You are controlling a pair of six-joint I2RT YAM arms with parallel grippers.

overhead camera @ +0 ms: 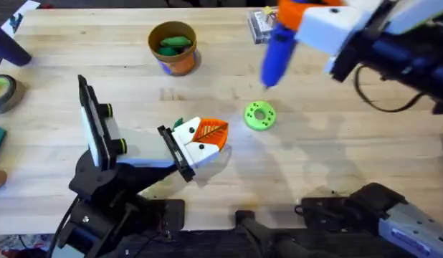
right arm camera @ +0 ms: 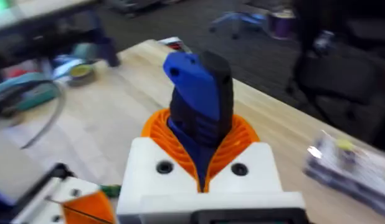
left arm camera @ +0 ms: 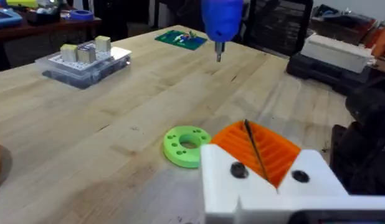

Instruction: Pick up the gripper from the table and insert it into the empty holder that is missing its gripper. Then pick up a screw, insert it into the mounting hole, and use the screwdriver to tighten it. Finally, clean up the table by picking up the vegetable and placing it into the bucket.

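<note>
The holder (overhead camera: 99,136) stands at the lower left, its black panel carrying green-ringed knobs. At its clamp plate sits the gripper (overhead camera: 200,140), a white block with orange ribbed fins. In the left wrist view these fins form my left gripper (left arm camera: 248,127), pressed together with nothing between them. My right gripper (overhead camera: 293,21) hangs over the far right of the table, shut on the blue screwdriver (overhead camera: 275,54), whose bit points down. The screwdriver (right arm camera: 199,106) sits between orange fingers. The bucket (overhead camera: 186,61) stands at the back and holds the green vegetable (overhead camera: 173,43).
A green disc with holes (overhead camera: 259,115) lies on the table just ahead of the left gripper. A clear parts box (overhead camera: 259,25) sits at the back right. A tape roll (overhead camera: 3,93) lies at the left edge.
</note>
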